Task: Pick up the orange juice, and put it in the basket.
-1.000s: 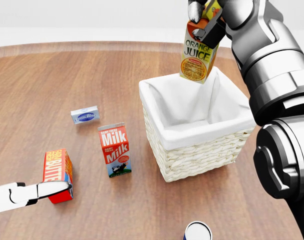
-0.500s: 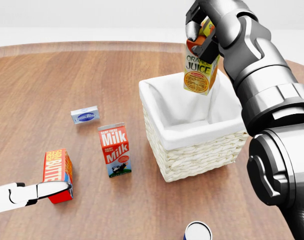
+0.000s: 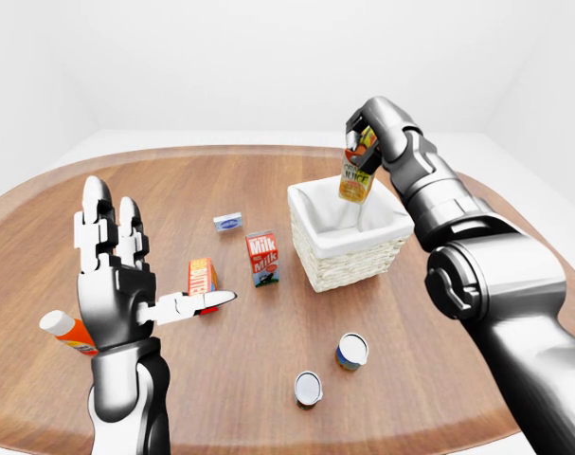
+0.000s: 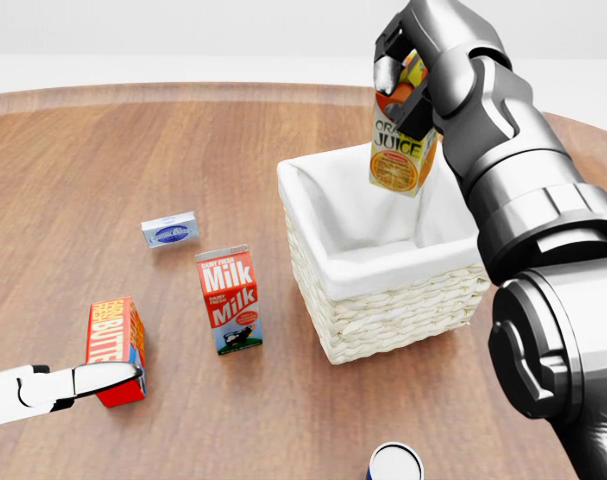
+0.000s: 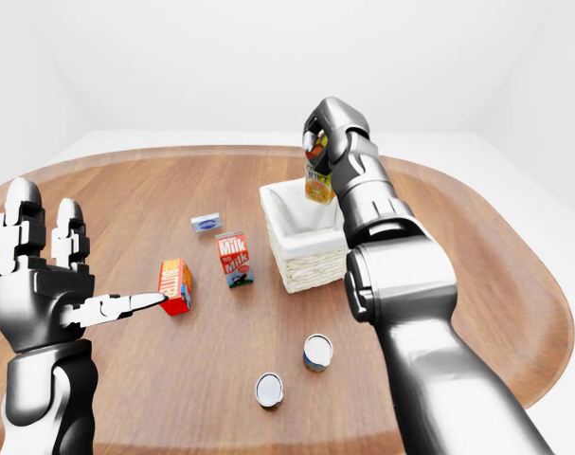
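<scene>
Head view: the right hand [image 4: 408,75] clamps the top of the boxy juice [image 4: 401,152] carton, hanging tilted over the square wicker basket [image 4: 403,300], toward its cloth-lined rim at 1 o'clock. Left hand [image 3: 112,270] is spread open above the wooden table [image 4: 73,180].

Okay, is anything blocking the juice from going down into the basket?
Nothing visible. The juice hangs tilted in the right robot hand over the open basket, whose white-lined inside looks empty. The milk stands on the table to the basket's left, clear of it.
</scene>
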